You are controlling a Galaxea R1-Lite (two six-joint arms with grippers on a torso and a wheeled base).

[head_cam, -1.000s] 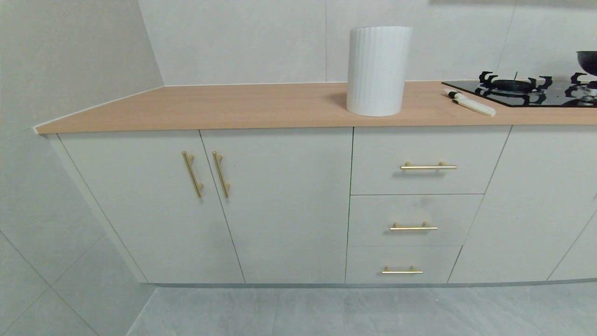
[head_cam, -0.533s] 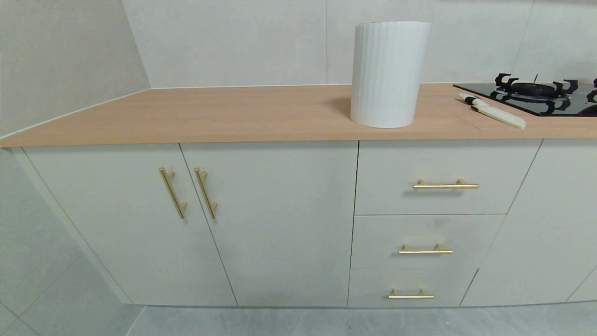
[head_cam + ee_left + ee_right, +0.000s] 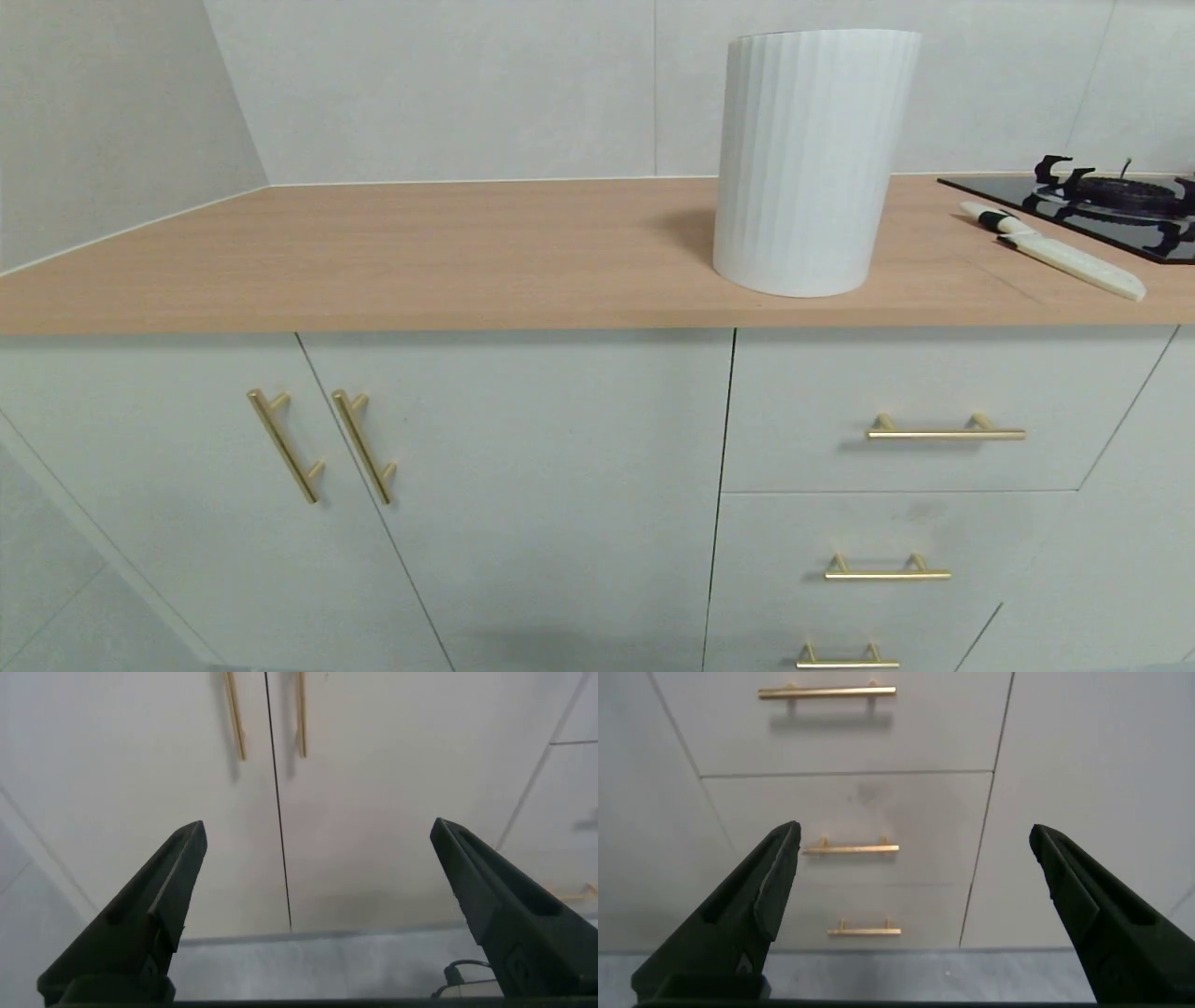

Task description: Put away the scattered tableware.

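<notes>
Stands closer to the counter (image 3: 420, 252) than a second ago; whole head view shifted together, so camera travel, not any move of the things. Reads as the approach nearly done, with no tableware picked up yet and a reach likely next. Knife (image 3: 1060, 254) lying flat on the counter at 3 o'clock from the white ribbed holder (image 3: 808, 163), near it but apart, and just short of the hob (image 3: 1120, 201) at 2 o'clock. Head view gives the worktop and the knife; wrist views give the cabinet fronts lower down instead. Left gripper (image 3: 318, 831) spread wide, grasping nothing, facing the two door handles (image 3: 234, 714) at 12 o'clock. Right gripper (image 3: 915, 833) likewise splayed and bare, facing the drawer handles (image 3: 852, 847) stacked toward 12 o'clock.
</notes>
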